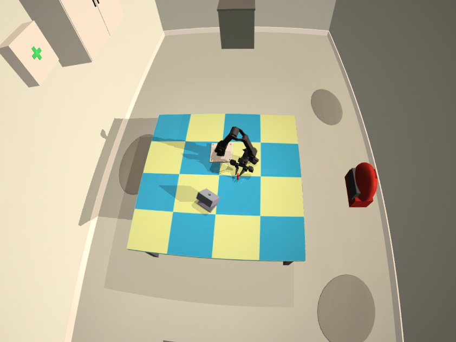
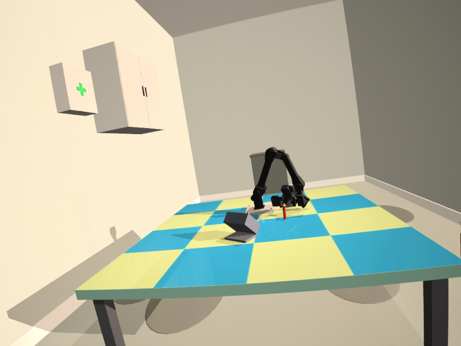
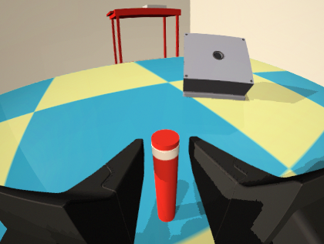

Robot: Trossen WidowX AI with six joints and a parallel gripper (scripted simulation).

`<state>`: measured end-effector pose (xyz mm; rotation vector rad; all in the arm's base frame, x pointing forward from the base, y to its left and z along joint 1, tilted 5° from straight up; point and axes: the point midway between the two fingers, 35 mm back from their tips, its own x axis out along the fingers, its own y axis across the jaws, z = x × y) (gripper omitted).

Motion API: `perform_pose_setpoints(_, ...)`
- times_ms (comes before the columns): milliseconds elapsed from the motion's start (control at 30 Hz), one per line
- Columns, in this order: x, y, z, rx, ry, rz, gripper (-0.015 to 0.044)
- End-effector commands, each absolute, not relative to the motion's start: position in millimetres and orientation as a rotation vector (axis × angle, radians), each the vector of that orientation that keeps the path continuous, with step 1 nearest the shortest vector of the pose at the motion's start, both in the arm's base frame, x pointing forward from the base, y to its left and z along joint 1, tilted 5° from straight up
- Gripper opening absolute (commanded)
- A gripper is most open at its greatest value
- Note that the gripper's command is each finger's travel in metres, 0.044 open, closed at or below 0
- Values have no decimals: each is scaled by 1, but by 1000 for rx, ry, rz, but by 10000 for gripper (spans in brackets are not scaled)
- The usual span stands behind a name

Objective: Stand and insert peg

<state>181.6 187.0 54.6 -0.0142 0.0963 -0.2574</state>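
Observation:
The red peg (image 1: 238, 177) (image 2: 284, 212) (image 3: 166, 185) stands upright on the table, its white band near the top and its plain end down. My gripper (image 3: 166, 144) is open around the peg's upper part, with a gap between the peg and each finger in the wrist view. The grey sloped panel (image 1: 207, 198) (image 2: 238, 219) (image 3: 204, 69) stands on the table apart from the peg. Its one round hole (image 1: 209, 194) (image 3: 218, 55) is dark and empty in the middle of the face. The face is hidden in the exterior view.
The arm's pale base plate (image 1: 214, 157) (image 2: 269, 209) lies behind the peg. The panel sits on a thin grey foot (image 2: 235, 237). The checkered table (image 1: 235, 235) (image 2: 298, 257) extends around them. A red stand (image 3: 144, 13) is beyond the table edge in the wrist view.

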Motion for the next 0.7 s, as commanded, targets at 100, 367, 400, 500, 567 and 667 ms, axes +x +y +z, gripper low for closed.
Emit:
perform_pose_setpoints(100, 182, 187, 55, -15, 97, -258, 130)
perform_pose_setpoints(367, 182, 187, 55, -15, 97, -258, 183)
perform_pose_setpoints(400, 182, 187, 55, -15, 97, -258, 209)
perform_pose_setpoints(500, 182, 187, 55, -15, 97, -258, 288)
perform_pose_setpoints(567, 182, 187, 55, -15, 97, -258, 340)
perform_pose_setpoints(667, 182, 187, 55, -15, 97, -258, 419)
